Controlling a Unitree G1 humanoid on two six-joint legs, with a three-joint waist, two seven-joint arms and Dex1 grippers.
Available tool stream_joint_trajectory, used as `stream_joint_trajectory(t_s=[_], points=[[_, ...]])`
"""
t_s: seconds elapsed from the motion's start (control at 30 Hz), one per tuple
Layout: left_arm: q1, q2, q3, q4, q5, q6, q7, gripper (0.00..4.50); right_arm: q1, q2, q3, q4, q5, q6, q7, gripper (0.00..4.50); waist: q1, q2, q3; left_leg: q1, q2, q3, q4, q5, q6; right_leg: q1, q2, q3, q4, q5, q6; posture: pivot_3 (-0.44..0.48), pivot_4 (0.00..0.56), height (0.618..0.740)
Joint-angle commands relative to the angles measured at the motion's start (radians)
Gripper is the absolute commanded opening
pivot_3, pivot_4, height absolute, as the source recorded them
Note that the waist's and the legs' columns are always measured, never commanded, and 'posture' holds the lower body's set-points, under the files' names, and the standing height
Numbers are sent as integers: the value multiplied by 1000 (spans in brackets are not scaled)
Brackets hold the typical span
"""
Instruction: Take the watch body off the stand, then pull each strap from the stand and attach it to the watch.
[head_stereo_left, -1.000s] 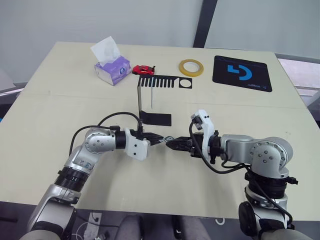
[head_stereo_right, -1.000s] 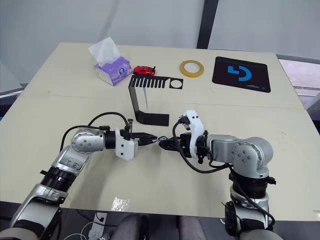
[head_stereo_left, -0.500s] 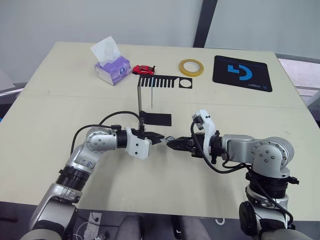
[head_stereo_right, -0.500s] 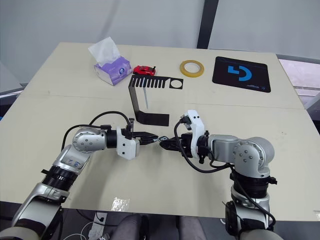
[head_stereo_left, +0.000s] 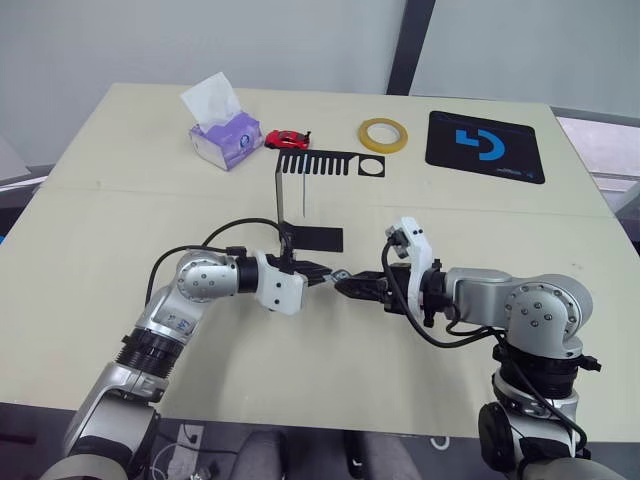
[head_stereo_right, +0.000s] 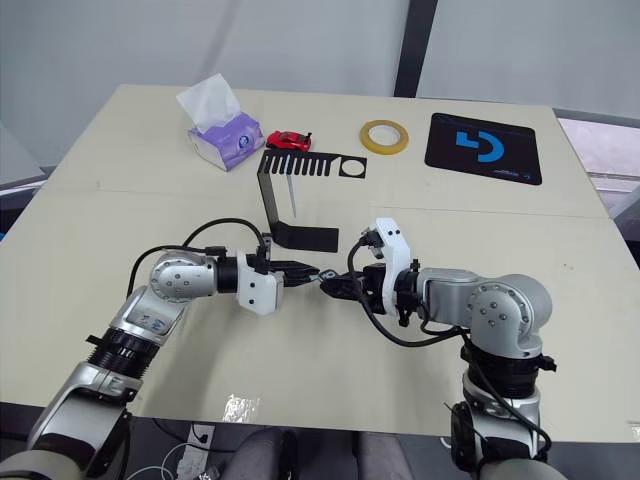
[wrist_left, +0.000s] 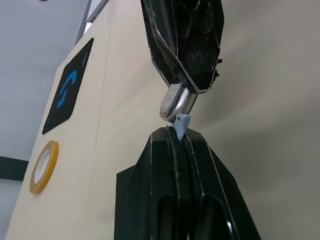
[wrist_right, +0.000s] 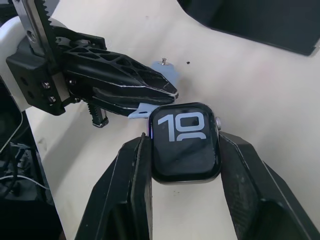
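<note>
Just in front of the stand (head_stereo_left: 300, 205), the watch body (wrist_right: 185, 141) is clamped by its sides in the right gripper (head_stereo_left: 345, 286), leaving its end free for a strap (wrist_left: 182, 123) pinched in the left gripper (head_stereo_left: 322, 274) and pressed against it.

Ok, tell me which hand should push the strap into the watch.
Left, probably. The left hand pinches the strap, whose tip sits right at the edge of the watch. The right hand clamps the watch by its sides and is better placed to hold it steady while the left slides in.
</note>
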Motion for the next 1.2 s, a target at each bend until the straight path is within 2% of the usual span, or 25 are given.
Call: stream_joint_trajectory(t_s=[0.03,0.57,0.9,1.2], points=[[-27,-20,-16,-26,-17,1,-1,0,-1,14,12,-17,48,5,15,1522,1,0,0,0,0,0,0,0,0,0,0,0,0,0,0,0,150,738],[-24,-24,-14,-30,-18,16,-2,0,-11,-16,56,-59,33,3,38,1522,3,0,0,-4,0,-1,1,0,0,-3,0,-1,0,0,0,0,150,738],[-32,-31,-12,-24,-13,8,1,0,-4,49,-19,-1,128,5,-30,1522,3,0,0,-5,0,-2,2,0,0,-4,0,-1,1,0,0,0,150,738],[-45,-41,-16,-18,-9,9,0,0,-8,1,28,-32,127,5,-34,1522,2,0,0,-5,0,-2,2,0,0,-4,0,-1,1,0,0,0,150,738]])
